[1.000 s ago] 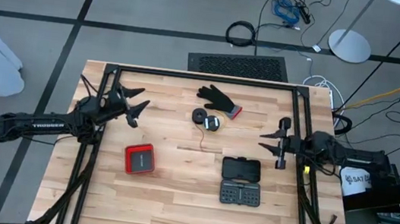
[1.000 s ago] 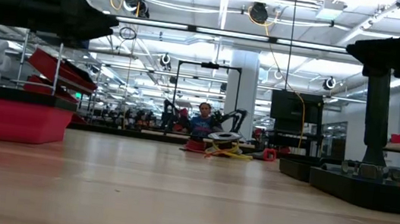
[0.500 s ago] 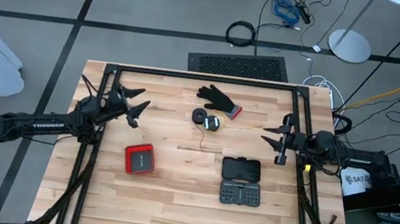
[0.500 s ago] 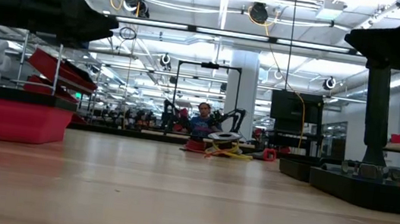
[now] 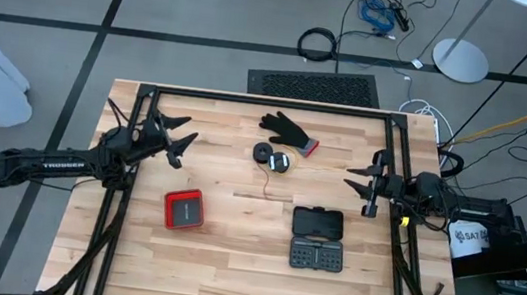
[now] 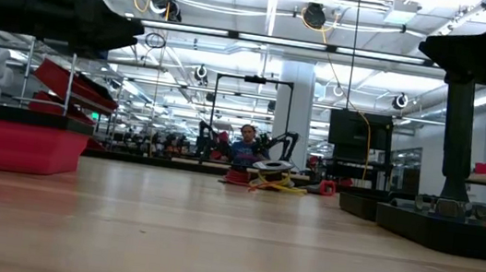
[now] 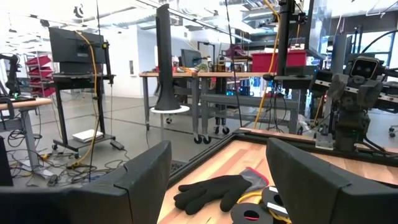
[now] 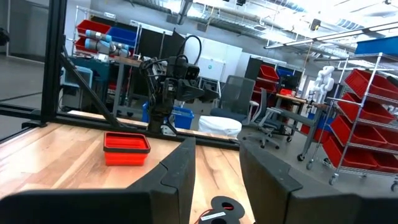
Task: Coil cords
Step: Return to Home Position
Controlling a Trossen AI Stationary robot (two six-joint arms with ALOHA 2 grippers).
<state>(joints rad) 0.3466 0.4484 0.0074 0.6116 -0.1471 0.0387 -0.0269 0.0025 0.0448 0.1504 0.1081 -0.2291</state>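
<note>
Two small round cord bundles (image 5: 273,156) lie flat on the wooden table (image 5: 229,264), near its far middle. One is black and one has yellow in it. A thin reddish tail (image 5: 264,180) trails from them toward the near edge. They also appear in the left wrist view, cords (image 7: 261,210), and in the right wrist view, cords (image 8: 224,207). My left gripper (image 5: 182,140) hovers open at the far left, pointing at them from a distance. My right gripper (image 5: 351,176) hovers open at the right, also well away from them.
A black glove with a red cuff (image 5: 286,127) lies just beyond the cords. A red box (image 5: 183,208) sits at the near left and a black tool case (image 5: 318,238) at the near right. Bare wood lies along the near edge.
My right gripper has tipped upward a little and shifted slightly toward the far edge, without travelling across the table. Its finger gap is unchanged.
</note>
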